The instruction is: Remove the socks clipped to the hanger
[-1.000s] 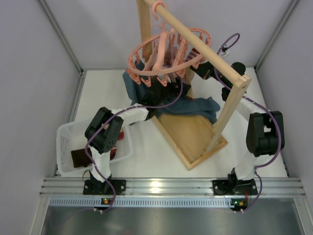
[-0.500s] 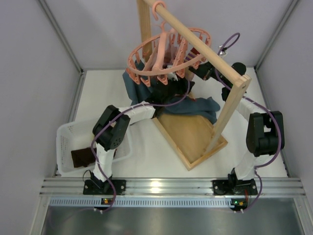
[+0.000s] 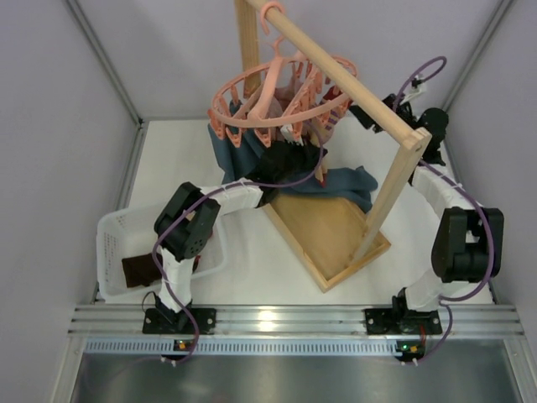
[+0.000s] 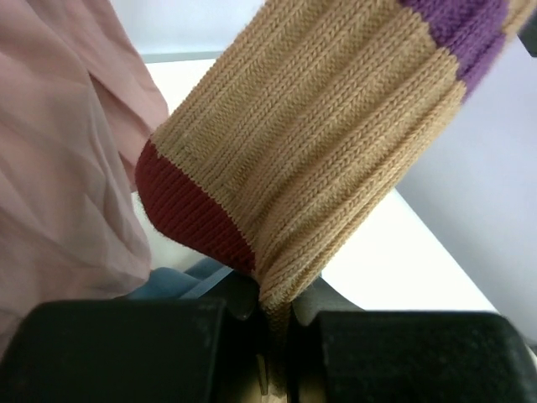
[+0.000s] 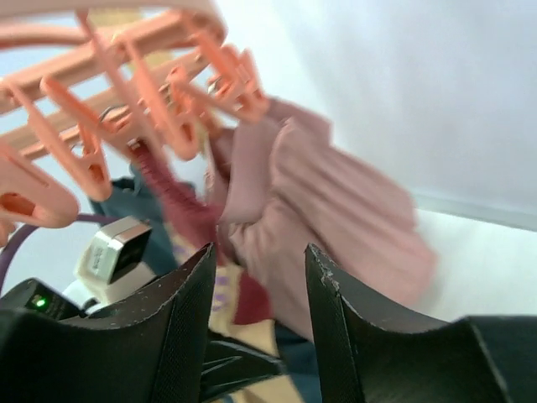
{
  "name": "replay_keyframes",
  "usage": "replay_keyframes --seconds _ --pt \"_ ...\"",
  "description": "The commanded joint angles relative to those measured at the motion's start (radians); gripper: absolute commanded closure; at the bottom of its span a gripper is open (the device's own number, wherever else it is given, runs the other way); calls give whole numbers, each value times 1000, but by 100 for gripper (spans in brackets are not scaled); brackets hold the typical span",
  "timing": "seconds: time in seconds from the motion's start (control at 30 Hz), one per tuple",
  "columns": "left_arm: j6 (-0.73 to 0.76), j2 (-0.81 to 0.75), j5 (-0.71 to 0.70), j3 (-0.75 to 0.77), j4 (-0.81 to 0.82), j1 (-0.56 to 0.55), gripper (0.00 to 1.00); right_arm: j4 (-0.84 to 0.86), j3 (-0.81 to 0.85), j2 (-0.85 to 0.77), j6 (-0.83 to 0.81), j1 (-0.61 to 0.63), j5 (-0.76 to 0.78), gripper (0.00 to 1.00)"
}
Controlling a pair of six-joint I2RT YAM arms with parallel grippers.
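The tan ribbed sock (image 4: 336,134), red at the toe and banded purple higher up, hangs down into the left gripper (image 4: 274,315). Its jaws are pressed together on the sock's lower fold, a gathered grip across the foot. The peg holding the sock is out of sight in the wrist view. Seen from above, the sock sits somewhere under the salmon hanger (image 3: 243,126), which hangs from the wooden rail (image 3: 344,80) at the far middle of the table.

To pull well, I judge, draw steadily down and a little toward the near left, so the peg lets go rather than the whole ring swinging — a jerk could slip the grip. The dusty-pink garment (image 4: 59,168) lies just left of the sock and should be kept out of the bite.

The right gripper (image 5: 260,319), fingers apart and holding nothing, faces the ring from the far right — well placed to steady it. The white basket (image 3: 113,231) at the near left looks the likely drop spot.
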Motion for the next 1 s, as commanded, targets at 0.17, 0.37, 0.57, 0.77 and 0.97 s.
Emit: replay_keyframes --seconds 0.17,0.37,0.57,0.77,0.97 --pt "-49 -85 77 -20 55 13 96 277 64 15 172 -72 -43 59" --pt "-67 -75 95 -13 56 13 95 418 185 95 296 -45 -106 61" --pt "-74 -57 106 1 56 13 95 472 218 111 332 -21 -141 63" --pt "-87 -48 117 7 56 13 95 455 231 112 312 43 -162 64" --pt "-92 -46 120 9 56 13 95 354 236 93 229 77 -164 65"
